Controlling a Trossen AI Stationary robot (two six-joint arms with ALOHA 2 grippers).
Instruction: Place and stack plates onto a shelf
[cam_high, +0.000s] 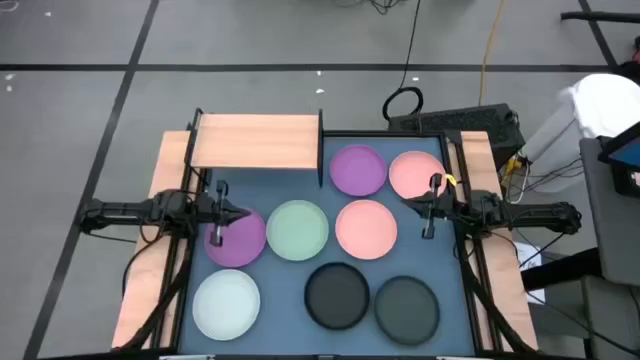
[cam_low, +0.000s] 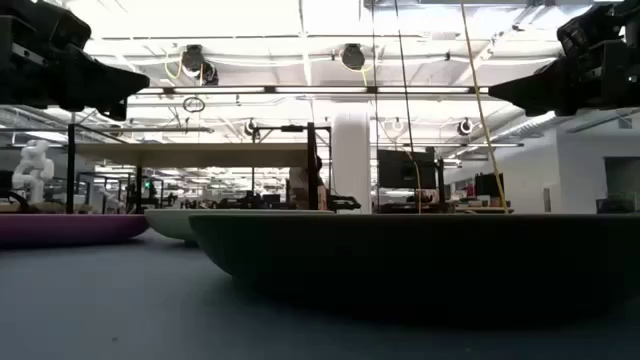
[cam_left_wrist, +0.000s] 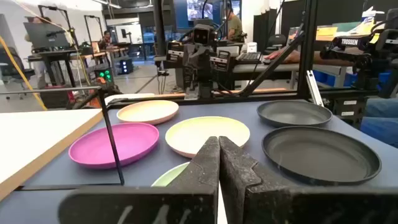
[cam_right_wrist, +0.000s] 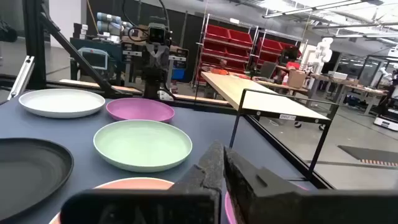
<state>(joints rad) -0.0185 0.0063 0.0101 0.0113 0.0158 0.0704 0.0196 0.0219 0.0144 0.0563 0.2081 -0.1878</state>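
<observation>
Nothing of the task appears to have been done: the shelf (cam_high: 255, 142), a small light-wood board on a thin black frame at the far left of the blue-grey tabletop (cam_high: 285, 300), carries no plate, and all eight plates are seen lying singly on the tabletop, none stacked. On the left, the left gripper (cam_high: 238, 214) is held over the near purple plate (cam_high: 240, 243), its fingers pressed together and holding nothing, as the left wrist view confirms (cam_left_wrist: 219, 163). Below that plate lies the whitish plate (cam_high: 227, 304). Next come the pale green plate (cam_high: 298, 229) and, nearer the front edge, one black plate (cam_high: 337, 294). Toward the middle, the second purple plate (cam_high: 358, 169) lies just beside the shelf's right end, with a pink plate (cam_high: 366, 227) in front of it. Farther right are the second pink plate (cam_high: 414, 174) and the second black plate (cam_high: 407, 305). The right gripper (cam_high: 420, 207) is held at the edge of that far pink plate, likewise closed and empty. The plates are equal, round, shallow and matte, with low raised rims; it is judged that every plate remains to be lifted and stacked.
</observation>
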